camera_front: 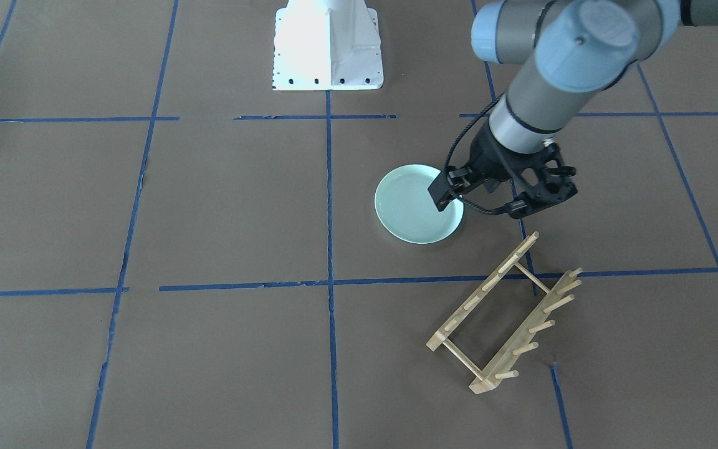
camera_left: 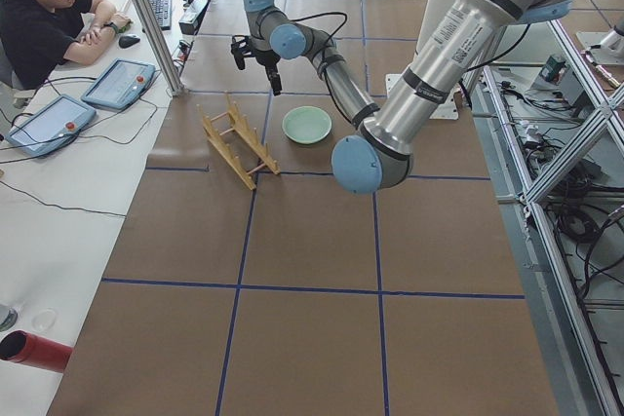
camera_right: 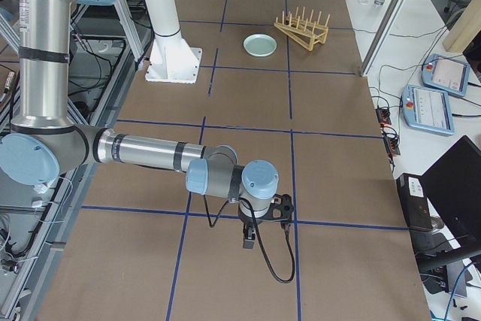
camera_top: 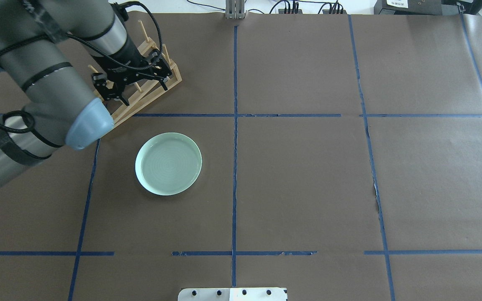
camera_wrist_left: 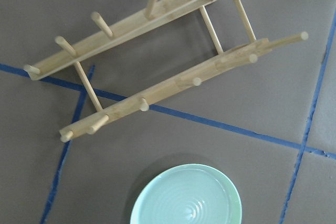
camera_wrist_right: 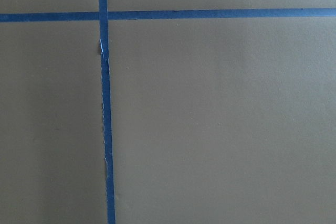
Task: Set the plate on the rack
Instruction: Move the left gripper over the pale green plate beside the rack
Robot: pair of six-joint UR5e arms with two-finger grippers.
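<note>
The pale mint-green plate lies flat and right side up on the brown table; it also shows in the overhead view and the left wrist view. The light wooden rack stands beside it, pegs up, turned at an angle. My left gripper hangs open and empty well above the table, near the rack's end closest to the plate. My right gripper is far off at the table's other end, low over bare paper; it is open.
The white robot base stands behind the plate. Blue tape lines cross the table. An operator sits at a side desk with tablets beyond the rack. A red cylinder stands on that desk.
</note>
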